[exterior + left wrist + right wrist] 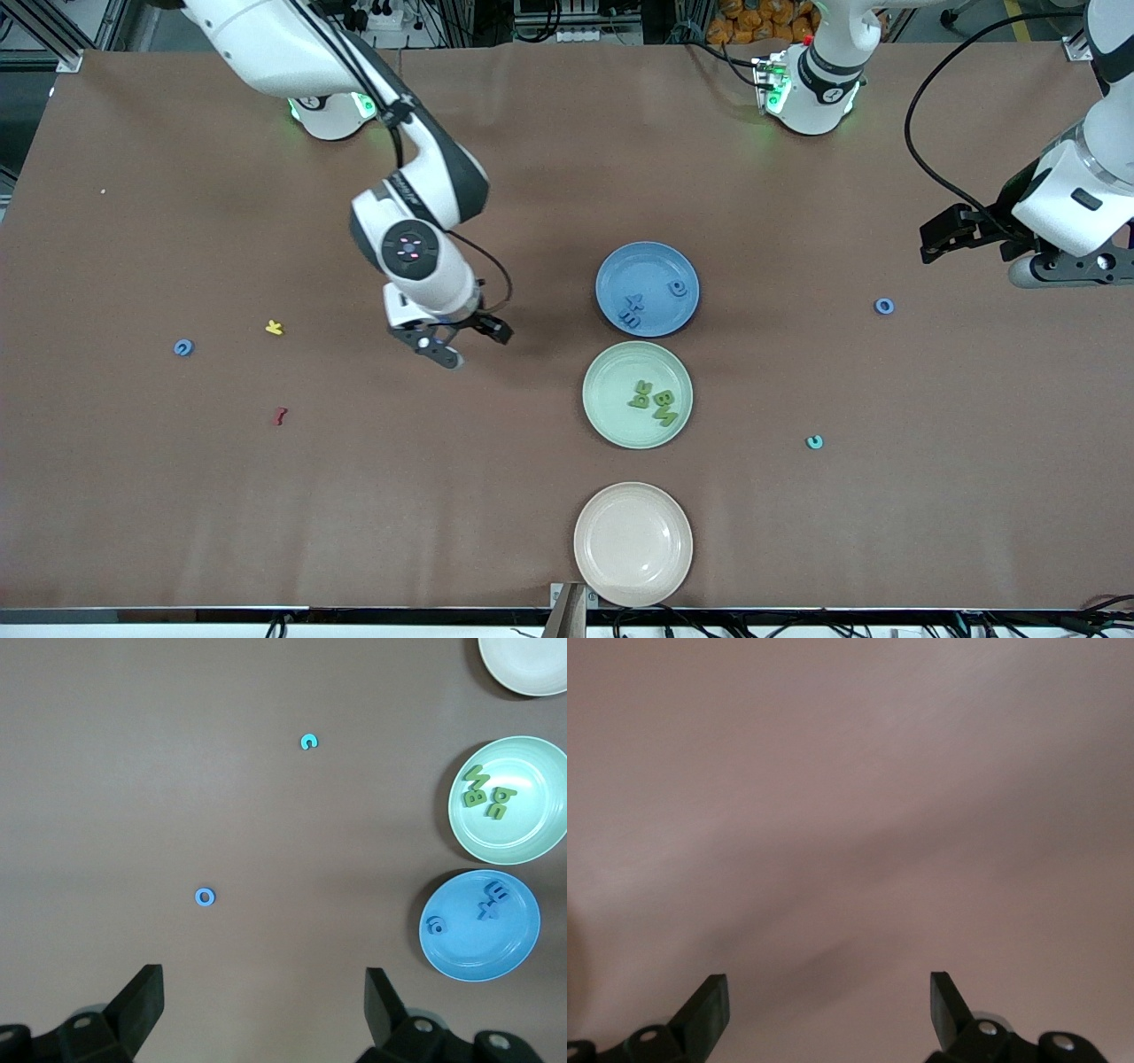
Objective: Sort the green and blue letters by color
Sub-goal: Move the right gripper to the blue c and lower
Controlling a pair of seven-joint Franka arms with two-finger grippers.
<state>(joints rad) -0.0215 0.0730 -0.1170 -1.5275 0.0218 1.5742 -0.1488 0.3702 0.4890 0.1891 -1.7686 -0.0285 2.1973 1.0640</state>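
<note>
Four green letters (pixel 654 400), B and M readable.

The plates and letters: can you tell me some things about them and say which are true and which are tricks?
1. The green plate holds green letters. True.
2. The cream plate is full of letters. False: nothing lies in it.
3. The right gripper holds a letter. False: it is open with nothing in it, over bare table.
4. A blue ring letter lies on the table near the open left gripper. True.
5. The yellow letter is in the blue plate. False: it lies on the table.
</note>
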